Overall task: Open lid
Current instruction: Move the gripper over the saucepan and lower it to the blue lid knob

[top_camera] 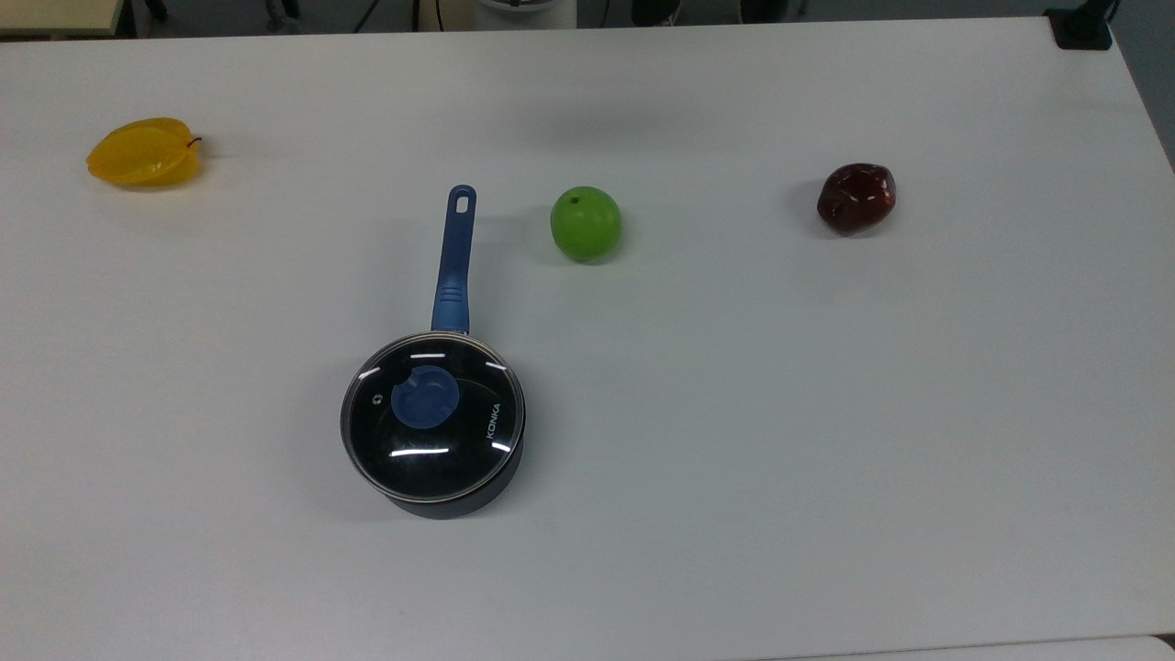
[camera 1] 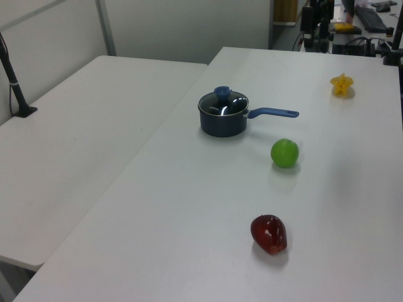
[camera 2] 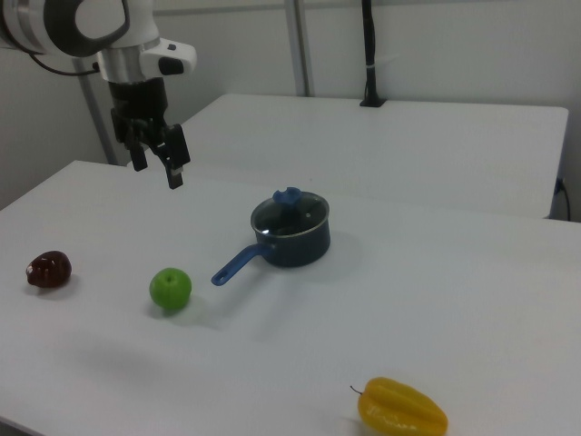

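Lid (top_camera: 433,413) is sitting closed on the saucepan (camera 2: 295,241), mid-tabletop (top_camera: 826,413), blue knob (camera 2: 288,197) pointing up. Tool (camera 2: 155,166) is hanging released, fingers apart, well above the surface. In the right view's frame the knob is lying to its right and lower, well apart.
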You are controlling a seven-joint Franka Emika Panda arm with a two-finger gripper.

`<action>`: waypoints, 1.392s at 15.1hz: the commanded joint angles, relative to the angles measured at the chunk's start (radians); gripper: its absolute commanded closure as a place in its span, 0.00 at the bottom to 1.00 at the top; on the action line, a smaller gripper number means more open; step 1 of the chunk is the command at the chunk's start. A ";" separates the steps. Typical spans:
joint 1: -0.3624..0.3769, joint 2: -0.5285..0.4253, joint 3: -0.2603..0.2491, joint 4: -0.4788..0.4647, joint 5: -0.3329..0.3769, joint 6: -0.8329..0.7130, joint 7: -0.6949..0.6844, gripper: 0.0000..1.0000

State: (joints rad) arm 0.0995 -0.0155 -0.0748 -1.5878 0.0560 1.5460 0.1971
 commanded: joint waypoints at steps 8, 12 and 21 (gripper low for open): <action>-0.027 0.019 -0.007 -0.004 0.057 0.026 -0.002 0.00; -0.023 0.086 0.000 -0.001 0.047 0.230 0.201 0.00; 0.038 0.350 0.000 0.041 -0.226 0.825 0.575 0.00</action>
State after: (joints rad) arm 0.1123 0.2660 -0.0738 -1.5863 -0.0545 2.2848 0.6275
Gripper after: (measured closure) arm 0.000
